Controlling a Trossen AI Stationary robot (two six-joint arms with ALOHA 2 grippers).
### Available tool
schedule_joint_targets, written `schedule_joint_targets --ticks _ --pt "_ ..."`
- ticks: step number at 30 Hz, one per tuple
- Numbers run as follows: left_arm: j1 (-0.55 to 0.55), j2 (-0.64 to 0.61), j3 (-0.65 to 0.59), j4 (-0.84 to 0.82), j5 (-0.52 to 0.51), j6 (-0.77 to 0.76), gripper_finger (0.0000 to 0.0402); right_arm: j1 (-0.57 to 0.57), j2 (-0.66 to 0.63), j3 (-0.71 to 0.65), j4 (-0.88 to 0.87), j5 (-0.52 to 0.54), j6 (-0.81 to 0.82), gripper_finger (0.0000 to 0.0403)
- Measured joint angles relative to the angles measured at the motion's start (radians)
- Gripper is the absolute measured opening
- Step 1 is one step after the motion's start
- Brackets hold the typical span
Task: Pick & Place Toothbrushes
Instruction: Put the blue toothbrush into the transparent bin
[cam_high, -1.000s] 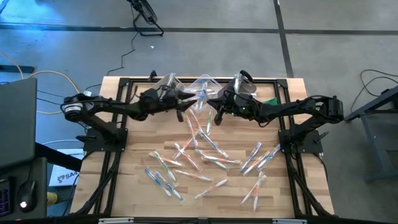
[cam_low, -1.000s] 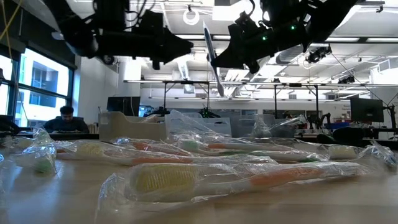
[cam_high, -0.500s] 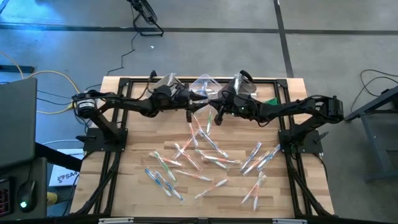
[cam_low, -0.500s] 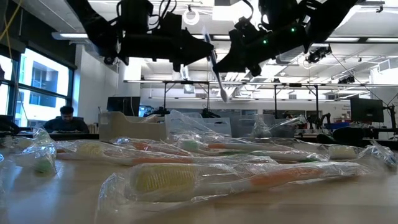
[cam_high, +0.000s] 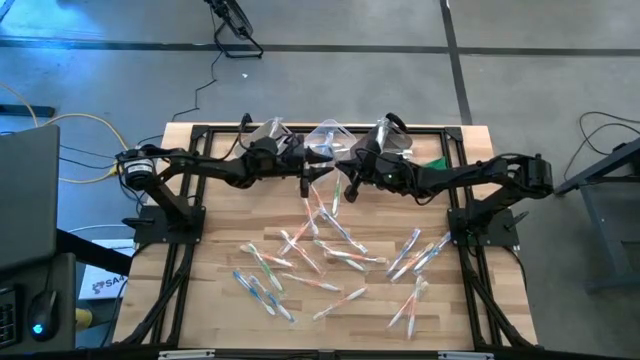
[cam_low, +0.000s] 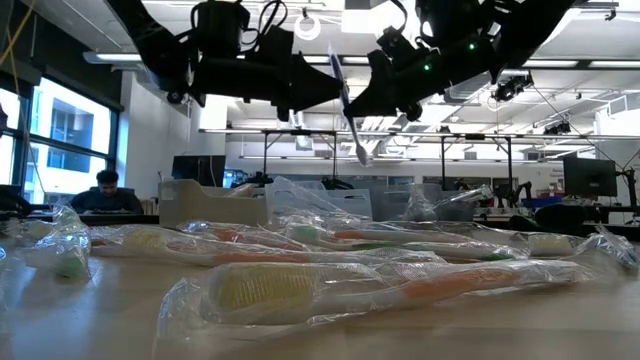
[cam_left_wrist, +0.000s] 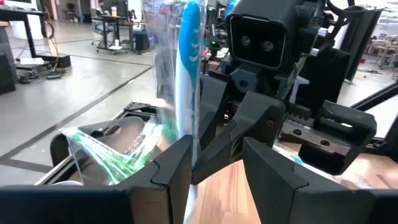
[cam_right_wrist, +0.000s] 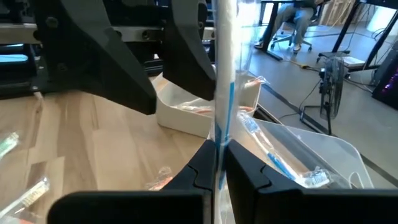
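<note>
Right tool (cam_right_wrist: 216, 163) clamped on blue wrapped toothbrush (cam_right_wrist: 222, 68) (held upright), left tool (cam_left_wrist: 216, 163) fingers apart around it

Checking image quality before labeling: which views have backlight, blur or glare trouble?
Low view: both arms silhouetted against ceiling lights, nearest wrapped toothbrush soft, wrapper glare. Left wrist view: own fingers blurred, blue toothbrush sharp. Right wrist view: held toothbrush blurred close-up. High view: evenly lit.

Even overhead lighting on the pale wooden desk (cam_high: 230, 290); ceiling lamps backlight the low view, silhouetting both arms; nearest clear-wrapped orange toothbrush (cam_low: 380, 290) is softly blurred.
</note>
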Motion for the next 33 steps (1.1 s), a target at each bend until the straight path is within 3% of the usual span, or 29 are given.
schedule_joint_targets --ticks 8,14,22,33 --pt "0.000 0.000 -0.001 0.000 -0.006 0.000 0.0140 0.023 -0.001 0.000 -0.017 -0.004 0.005 0.0012" --pt "0.001 0.000 0.000 -0.001 -0.022 0.000 0.0140 0.044 0.000 0.000 -0.026 0.148 -0.009 0.0012" --pt "0.000 0.000 0.000 0.006 -0.009 0.000 0.0140 0.044 0.000 0.000 -0.026 0.015 0.002 0.0012" --pt "-0.026 0.000 0.000 0.036 0.016 -0.004 0.0140 0.043 0.000 0.000 -0.026 0.014 0.003 0.0012"
